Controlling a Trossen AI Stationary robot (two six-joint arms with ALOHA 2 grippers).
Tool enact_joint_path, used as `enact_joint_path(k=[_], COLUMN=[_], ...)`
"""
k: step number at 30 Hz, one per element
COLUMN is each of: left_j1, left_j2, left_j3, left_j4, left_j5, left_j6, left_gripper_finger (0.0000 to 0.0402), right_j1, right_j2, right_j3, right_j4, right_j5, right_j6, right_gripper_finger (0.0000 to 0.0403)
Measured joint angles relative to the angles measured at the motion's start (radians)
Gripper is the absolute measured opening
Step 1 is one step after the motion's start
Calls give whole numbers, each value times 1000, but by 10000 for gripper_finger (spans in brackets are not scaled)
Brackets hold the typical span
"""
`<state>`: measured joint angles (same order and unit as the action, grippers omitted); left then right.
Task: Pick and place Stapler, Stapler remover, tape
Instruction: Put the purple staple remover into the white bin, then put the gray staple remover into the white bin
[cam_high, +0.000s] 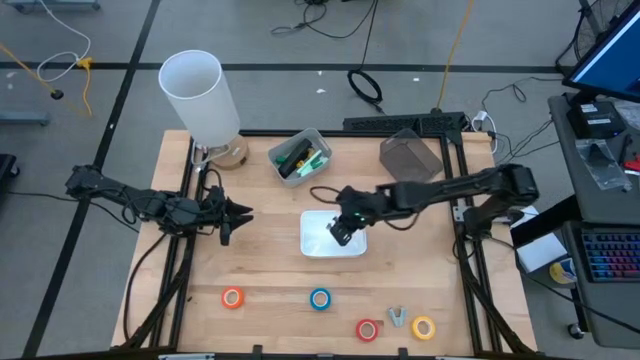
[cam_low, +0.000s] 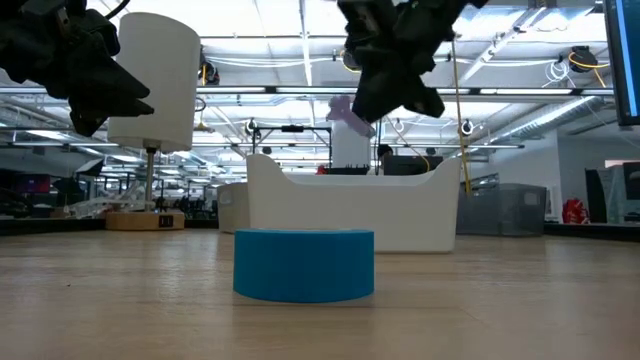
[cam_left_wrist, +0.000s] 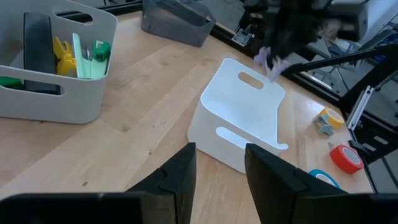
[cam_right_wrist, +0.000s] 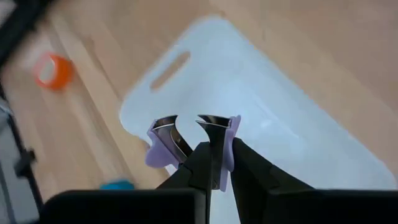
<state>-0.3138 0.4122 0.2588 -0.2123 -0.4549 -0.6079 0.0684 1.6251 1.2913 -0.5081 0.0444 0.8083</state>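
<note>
In the low view the blue tape roll (cam_low: 304, 264) lies closest on the table, the white bin (cam_low: 352, 208) behind it. Above, the right gripper (cam_low: 385, 75) carries the lilac stapler remover (cam_low: 347, 112).

From above, orange (cam_high: 232, 297), red (cam_high: 368, 329) and yellow (cam_high: 423, 327) rolls lie along the front edge; a second remover (cam_high: 397, 317) sits between the red and yellow ones.

The right wrist view shows the fingers clamped on the remover over the bin.

The left gripper (cam_left_wrist: 219, 180) hovers with jaws apart, empty, near the grey bin (cam_left_wrist: 56, 68).
</note>
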Motion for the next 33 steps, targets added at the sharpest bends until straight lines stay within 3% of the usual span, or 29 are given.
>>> enact_joint_path(k=[6, 23, 33], left_j1=[0, 0, 0], left_j2=[0, 0, 0], left_j3=[0, 0, 0], left_j4=[0, -1, -1], left_j5=[0, 0, 0], left_j6=[0, 3, 6], left_gripper_finger=[136, 136, 136], right_j1=[-1, -38, -50], right_j2=[95, 162, 162], right_j3=[41, 42, 41], right_j4=[-131, -145, -146], right_j5=[-53, -102, -127], right_j6=[-9, -62, -79], right_gripper_finger=[28, 39, 88])
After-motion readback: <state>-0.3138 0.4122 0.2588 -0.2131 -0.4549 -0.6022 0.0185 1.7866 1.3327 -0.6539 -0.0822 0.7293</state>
